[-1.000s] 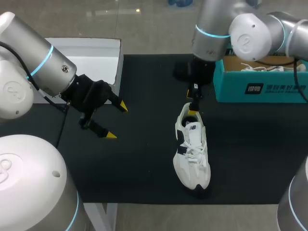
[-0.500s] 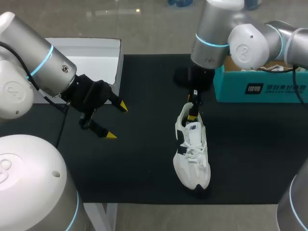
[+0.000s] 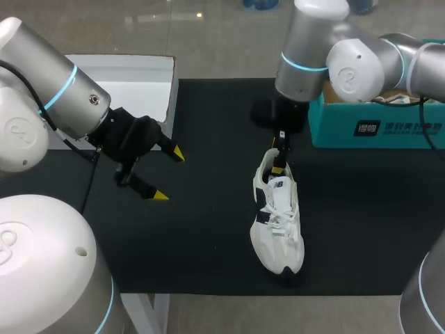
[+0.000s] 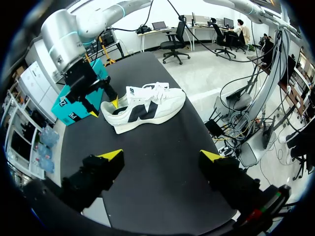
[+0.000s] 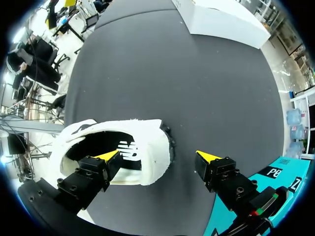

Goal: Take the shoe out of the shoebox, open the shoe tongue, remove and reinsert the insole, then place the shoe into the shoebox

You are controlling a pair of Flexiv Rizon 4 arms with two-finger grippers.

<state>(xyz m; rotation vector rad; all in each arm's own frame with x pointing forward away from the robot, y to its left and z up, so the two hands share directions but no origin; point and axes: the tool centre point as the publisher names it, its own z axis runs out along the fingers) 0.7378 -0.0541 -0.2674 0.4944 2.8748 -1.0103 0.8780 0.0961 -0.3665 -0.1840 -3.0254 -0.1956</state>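
Observation:
A white sneaker [image 3: 277, 223] with dark side marks lies on the black mat [image 3: 208, 229], toe toward the table's front. My right gripper [image 3: 280, 152] hangs over its heel. In the right wrist view the right gripper [image 5: 158, 157] is open: one finger is inside the shoe [image 5: 142, 129] opening, the other is outside behind the heel, clear of it. My left gripper [image 3: 168, 175] stands open over the mat, well left of the shoe. In the left wrist view the shoe [image 4: 147, 105] lies ahead of the open left gripper [image 4: 161, 155].
A teal shoebox [image 3: 375, 122] holding another white shoe stands at the back right, close behind the right arm. A white box lid [image 3: 132, 83] lies at the back left. The teal shoebox [image 5: 275, 174] shows beside the right gripper's outer finger.
The right arm's upper links have shifted slightly left and its gripper has sunk a touch at the shoe's heel. The left arm and the shoe have not moved.

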